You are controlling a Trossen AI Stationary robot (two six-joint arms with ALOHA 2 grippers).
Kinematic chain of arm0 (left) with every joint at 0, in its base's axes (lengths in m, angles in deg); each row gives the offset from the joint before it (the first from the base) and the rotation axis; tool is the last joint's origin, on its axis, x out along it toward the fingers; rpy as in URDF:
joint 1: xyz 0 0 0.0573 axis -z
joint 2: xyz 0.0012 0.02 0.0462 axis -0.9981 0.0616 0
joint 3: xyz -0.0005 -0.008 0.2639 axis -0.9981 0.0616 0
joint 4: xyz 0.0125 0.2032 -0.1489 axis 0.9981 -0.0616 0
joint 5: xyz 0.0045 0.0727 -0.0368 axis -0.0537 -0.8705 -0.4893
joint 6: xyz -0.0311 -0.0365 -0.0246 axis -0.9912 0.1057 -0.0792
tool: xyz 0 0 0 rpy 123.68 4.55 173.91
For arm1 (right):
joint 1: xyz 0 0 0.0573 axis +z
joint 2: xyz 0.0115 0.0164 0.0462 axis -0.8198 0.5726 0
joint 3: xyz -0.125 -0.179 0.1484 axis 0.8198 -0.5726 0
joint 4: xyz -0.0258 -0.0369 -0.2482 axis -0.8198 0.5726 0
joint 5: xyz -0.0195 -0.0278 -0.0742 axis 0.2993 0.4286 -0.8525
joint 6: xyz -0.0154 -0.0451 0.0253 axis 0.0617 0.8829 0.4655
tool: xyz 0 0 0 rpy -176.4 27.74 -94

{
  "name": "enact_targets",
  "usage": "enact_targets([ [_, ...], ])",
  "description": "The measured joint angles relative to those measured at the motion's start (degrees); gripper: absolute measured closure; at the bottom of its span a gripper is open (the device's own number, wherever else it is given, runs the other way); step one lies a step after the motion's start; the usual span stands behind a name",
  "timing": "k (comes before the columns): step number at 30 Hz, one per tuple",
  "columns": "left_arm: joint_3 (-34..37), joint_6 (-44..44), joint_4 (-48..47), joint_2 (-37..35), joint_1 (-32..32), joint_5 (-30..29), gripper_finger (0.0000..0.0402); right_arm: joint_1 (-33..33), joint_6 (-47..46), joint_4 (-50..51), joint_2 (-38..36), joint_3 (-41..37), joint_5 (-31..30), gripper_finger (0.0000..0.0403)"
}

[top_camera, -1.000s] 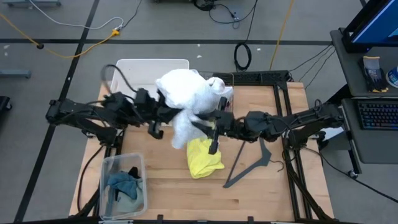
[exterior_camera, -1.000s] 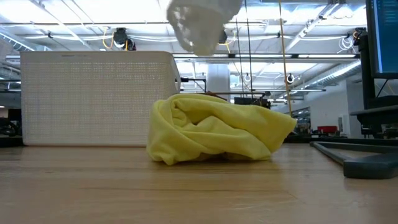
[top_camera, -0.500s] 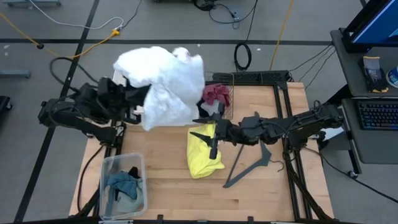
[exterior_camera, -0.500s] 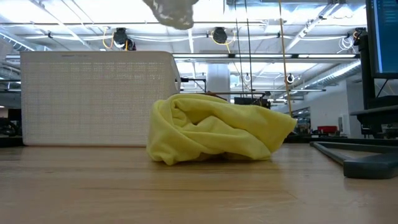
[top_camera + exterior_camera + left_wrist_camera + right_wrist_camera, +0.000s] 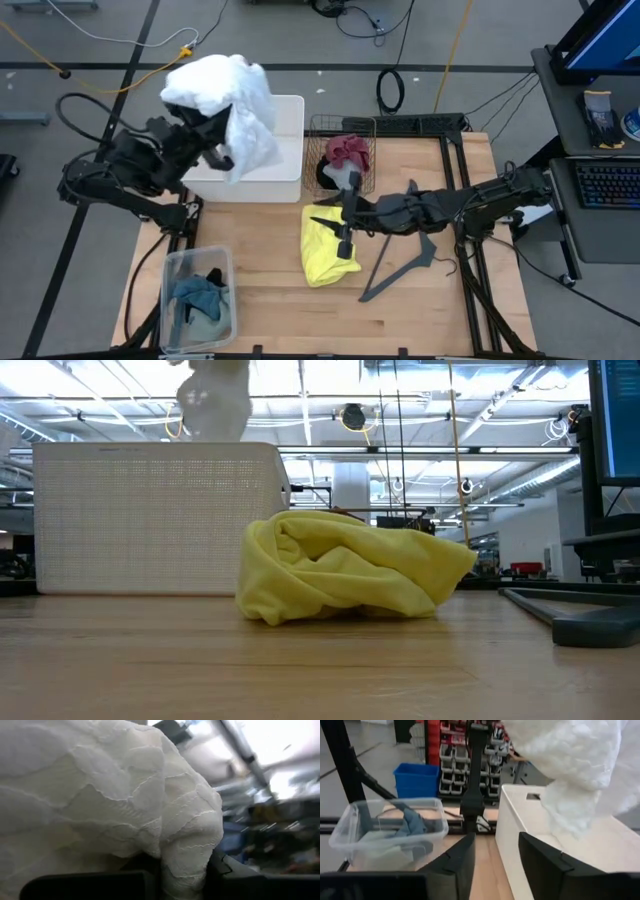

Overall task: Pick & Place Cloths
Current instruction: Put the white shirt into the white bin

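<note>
Left hand (image 5: pixel 213 152) clenched on large white cloth (image 5: pixel 228 100) above white bin (image 5: pixel 283 150), right hand (image 5: pixel 343 217) released over yellow cloth (image 5: pixel 327 252) on counter (image 5: pixel 290 310)

one white cloth (image 5: pixel 228 95), one yellow cloth (image 5: pixel 325 248), one maroon cloth (image 5: pixel 347 151), one teal cloth (image 5: pixel 197 297); one white bin (image 5: pixel 285 150), one wire basket (image 5: pixel 343 128), one clear tub (image 5: pixel 180 265), one hanger (image 5: pixel 404 266).
</note>
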Motion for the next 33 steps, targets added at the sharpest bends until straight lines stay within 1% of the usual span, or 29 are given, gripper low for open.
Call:
enact_targets([
  [3, 0.0, 2.6, -2.9, 0.0, -0.8, -5.3, 0.0336, 0.1, -0.8, 2.2, 0.0, 0.0, 0.0, 0.0283],
  [7, 0.0, 2.1, -9.0, 0.0, -3.0, -10.8, 0.0336, 0.4, -1.7, 4.6, 0.0, 0.0, 0.0, 0.0332],
  [10, 0.0, 0.3, -13.3, 0.0, -5.2, -12.5, 0.0336, 1.1, -1.7, 6.0, 0.0, 0.0, 0.0, 0.0379],
  [12, 0.0, -1.3, -15.6, 0.0, -6.9, -12.7, 0.0336, 1.5, -1.8, 6.8, 0.0, 0.0, 0.0, 0.0396],
  [15, 0.0, -3.8, -18.8, 0.0, -9.7, -12.7, 0.0336, 1.9, -3.5, 7.7, 0.0, 0.0, 0.0, 0.0394],
  [19, 0.0, -8.4, -24.4, 0.0, -13.6, -12.7, 0.0336, 1.9, -4.8, 9.3, -0.1, 0.1, 0.0, 0.0401],
  [24, 0.0, -17.5, -35.8, 0.4, -18.0, -12.3, 0.0336, 1.9, -6.0, 10.2, -0.1, 0.1, 0.0, 0.0402],
  [28, 0.0, -26.0, -45.8, 1.7, -21.3, -11.3, 0.0336, 1.9, -6.0, 10.2, -0.1, 0.1, 0.0, 0.0402],
  [30, 0.0, -29.1, -49.3, 2.8, -22.9, -11.1, 0.0336, 1.9, -6.0, 10.2, -0.1, 0.1, 0.0, 0.0402],
  [33, 0.0, -32.3, -52.7, 4.8, -25.8, -7.8, 0.0336, 1.9, -6.1, 10.2, -0.1, 0.1, 0.0, 0.0402],
])
